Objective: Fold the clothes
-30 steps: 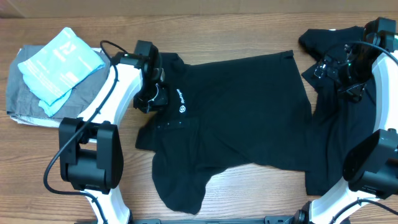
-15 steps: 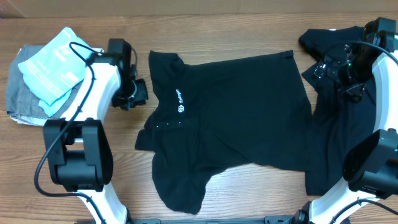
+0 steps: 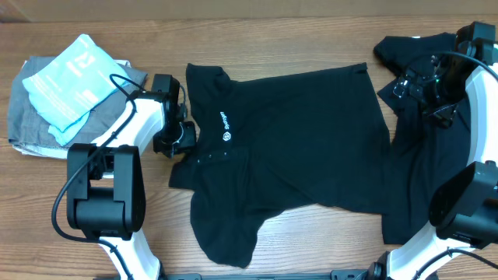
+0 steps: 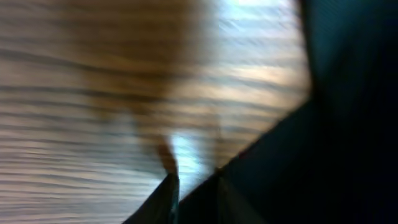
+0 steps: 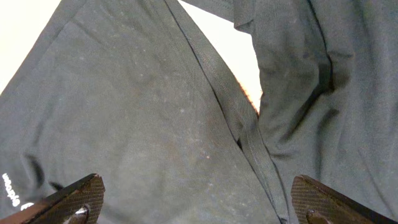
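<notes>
Black polo shirt (image 3: 303,140) lies spread chest-up across the middle of the tabletop (image 3: 327,243), collar toward the left, hem toward the right, white logo (image 3: 228,137) facing up. A second black garment (image 3: 420,171) lies along the right side, meeting the polo's hem edge, with its far end bunched.

Left fingers (image 4: 168,199) sit at the polo's left edge, just beside the collar. The left wrist view is blurred; they are nearly closed, but whether they are pinching fabric cannot be told.

Right fingers (image 5: 78,194) are spread wide above the far part of the second garment, nothing between them.

At the far left, a grey folded garment (image 3: 23,124) carries a light blue packet (image 3: 74,85), well apart from the polo.
</notes>
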